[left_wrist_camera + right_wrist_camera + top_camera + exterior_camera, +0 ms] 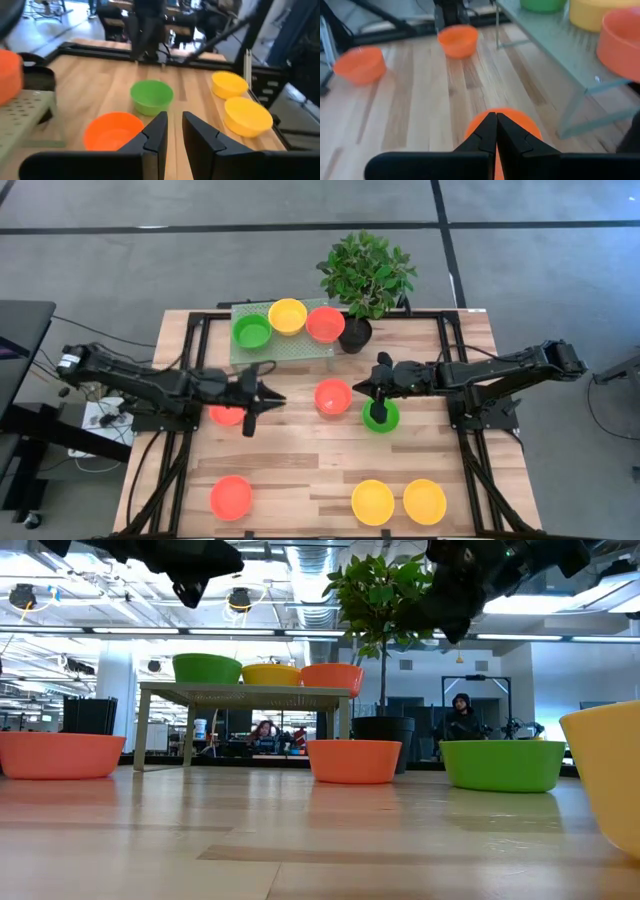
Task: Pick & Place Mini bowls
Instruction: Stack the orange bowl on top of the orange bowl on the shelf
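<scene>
Three mini bowls, green (252,331), yellow (287,315) and red-orange (325,324), stand on a small raised perforated shelf (285,346). Six more rest on the table: red-orange (333,396), green (380,417), red-orange (227,416) partly under the left arm, red-orange (231,497), and two yellow (373,502) (425,501). My left gripper (278,398) (174,125) hovers pointing toward the table's right, its fingers a narrow gap apart. My right gripper (357,388) (496,120) hovers shut near the right edge of the middle red-orange bowl (520,120), pointing left. Both are well above the table in the low view.
A black pot with a leafy plant (365,275) stands beside the shelf's right end at the far edge. The shelf's thin legs (570,112) stand close to the middle bowl. Bare wood (300,465) lies between the middle and near rows of bowls.
</scene>
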